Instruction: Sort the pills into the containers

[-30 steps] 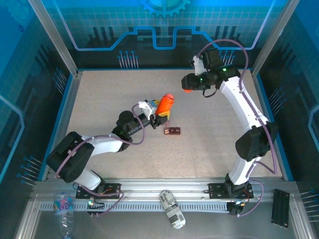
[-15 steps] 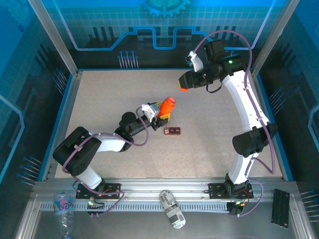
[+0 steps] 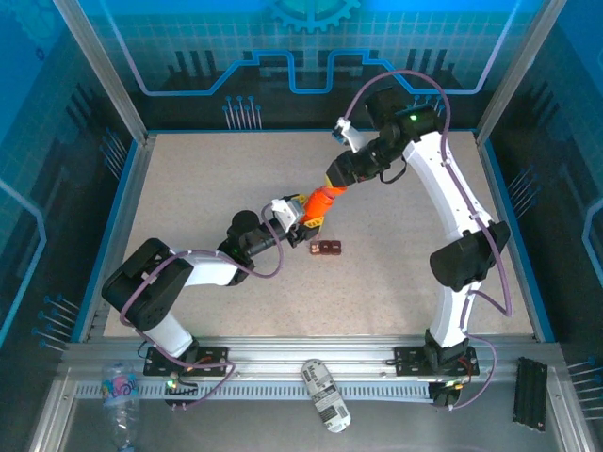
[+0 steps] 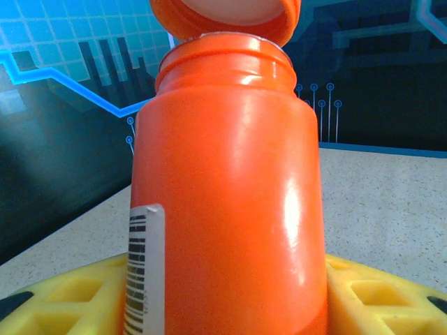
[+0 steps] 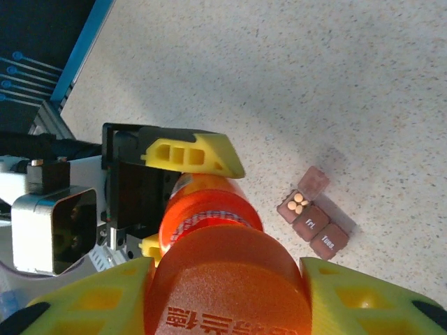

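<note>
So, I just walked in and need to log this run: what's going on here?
The left hand holds the orange bottle by its body. The right hand grips its cap, which sits tilted at the bottle's neck and is not screwed down. Close by on the table lies the small maroon pill box. Its end cell is open with a few pale pills inside, and its other lids are shut.

At table (image 3: 188, 188) centre, bottle (image 3: 314, 209); cap (image 4: 223, 17) over its mouth; containers (image 3: 326, 248) just beside, nearer side.
</note>
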Motion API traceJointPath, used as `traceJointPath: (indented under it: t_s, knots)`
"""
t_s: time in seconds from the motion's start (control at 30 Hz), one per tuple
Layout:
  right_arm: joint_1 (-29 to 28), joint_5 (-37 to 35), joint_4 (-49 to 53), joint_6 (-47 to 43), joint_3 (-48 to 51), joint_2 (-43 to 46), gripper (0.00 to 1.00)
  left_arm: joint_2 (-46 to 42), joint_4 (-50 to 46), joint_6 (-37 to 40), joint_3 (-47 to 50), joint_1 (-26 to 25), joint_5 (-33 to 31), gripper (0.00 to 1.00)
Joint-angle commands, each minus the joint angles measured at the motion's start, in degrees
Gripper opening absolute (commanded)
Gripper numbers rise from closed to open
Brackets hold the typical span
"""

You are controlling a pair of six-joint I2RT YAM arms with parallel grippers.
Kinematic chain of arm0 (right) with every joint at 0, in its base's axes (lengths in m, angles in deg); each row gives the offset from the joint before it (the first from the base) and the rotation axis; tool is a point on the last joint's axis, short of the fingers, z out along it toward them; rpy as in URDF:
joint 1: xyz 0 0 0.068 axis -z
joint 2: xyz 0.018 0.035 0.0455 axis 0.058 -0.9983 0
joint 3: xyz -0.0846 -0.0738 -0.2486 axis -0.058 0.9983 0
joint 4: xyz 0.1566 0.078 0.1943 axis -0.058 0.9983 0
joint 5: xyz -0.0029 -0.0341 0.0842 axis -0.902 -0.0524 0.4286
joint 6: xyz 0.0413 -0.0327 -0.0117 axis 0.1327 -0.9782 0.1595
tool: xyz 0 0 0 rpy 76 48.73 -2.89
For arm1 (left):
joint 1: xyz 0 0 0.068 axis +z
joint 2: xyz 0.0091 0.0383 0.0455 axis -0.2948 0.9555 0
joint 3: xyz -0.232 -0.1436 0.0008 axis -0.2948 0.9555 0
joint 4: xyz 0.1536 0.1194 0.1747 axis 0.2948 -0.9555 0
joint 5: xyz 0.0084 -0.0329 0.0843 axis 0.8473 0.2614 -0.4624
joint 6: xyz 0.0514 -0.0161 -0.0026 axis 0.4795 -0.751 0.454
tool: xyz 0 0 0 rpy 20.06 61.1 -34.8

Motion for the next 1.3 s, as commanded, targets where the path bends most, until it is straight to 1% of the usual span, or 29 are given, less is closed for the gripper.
traceJointPath:
  t_s: [0.0, 0.47, 0.9, 1.07, 1.27]
  knots:
    - [-1.13, 1.96, 2.49, -2.04, -0.93, -1.03, 0.44, -1.29, 0.50, 1.89, -1.61, 0.43, 1.81, 0.00]
    - [-1.69, 2.09, -0.45, -1.70, 5.07, -0.99, 0.43, -3.30, 0.39, 1.64, -1.51, 0.41, 2.81, 0.00]
    - [-0.94, 7.03, -0.53, -3.41, 5.54, -1.98, 0.43, -5.72, -0.43, 1.65, -1.04, 0.39, 5.70, 0.00]
    - [-1.11, 10.22, 0.02, -5.49, 4.75, -2.10, 0.43, -7.41, -2.98, 2.36, -1.18, 0.41, 7.99, 0.00]
    - [-2.25, 12.21, 2.98, -9.20, 3.44, -2.56, 0.43, -10.11, -9.64, 5.27, -2.19, 0.47, 11.13, 0.00]
